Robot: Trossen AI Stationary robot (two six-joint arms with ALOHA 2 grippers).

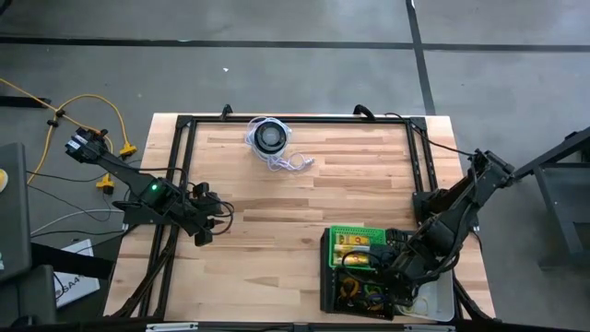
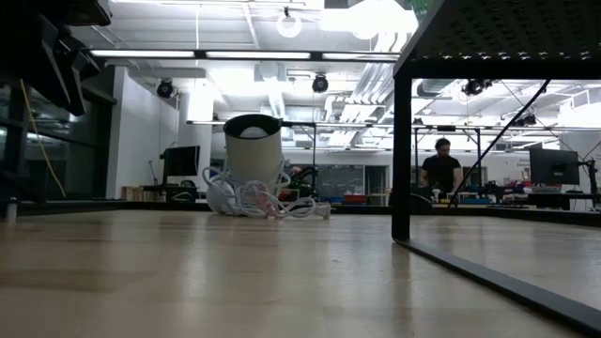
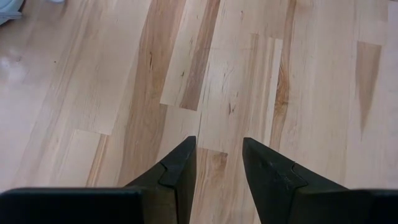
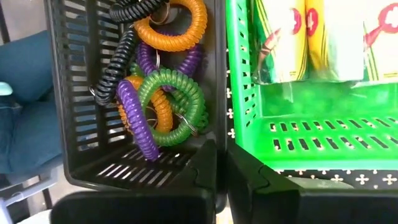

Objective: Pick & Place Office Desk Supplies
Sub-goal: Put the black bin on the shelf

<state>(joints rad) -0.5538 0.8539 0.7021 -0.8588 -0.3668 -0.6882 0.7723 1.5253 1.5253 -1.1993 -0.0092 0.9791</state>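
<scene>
The desk supplies lie in two small bins at the table's near right. A black slotted bin [image 4: 74, 93] holds coiled rings [image 4: 165, 93] in orange, purple, green and black. Beside it, a green bin [image 4: 323, 124] holds yellow packets [image 4: 292, 37]. My right gripper [image 4: 222, 168] is shut on the side wall of the black bin, pointing steeply down, with the rim between its fingers. My left gripper [image 3: 219, 149] stands open over bare wood at the table's left [image 1: 219, 215], with nothing between its fingers.
A white cylinder with a black top and a white coiled cord [image 1: 270, 138] stands at the far middle of the table. Black frame rails [image 1: 180, 148] run along the table's left, far and right sides. The bins sit on a raised black stand [image 1: 325, 277]. Bare wood [image 1: 304, 198] lies in the middle.
</scene>
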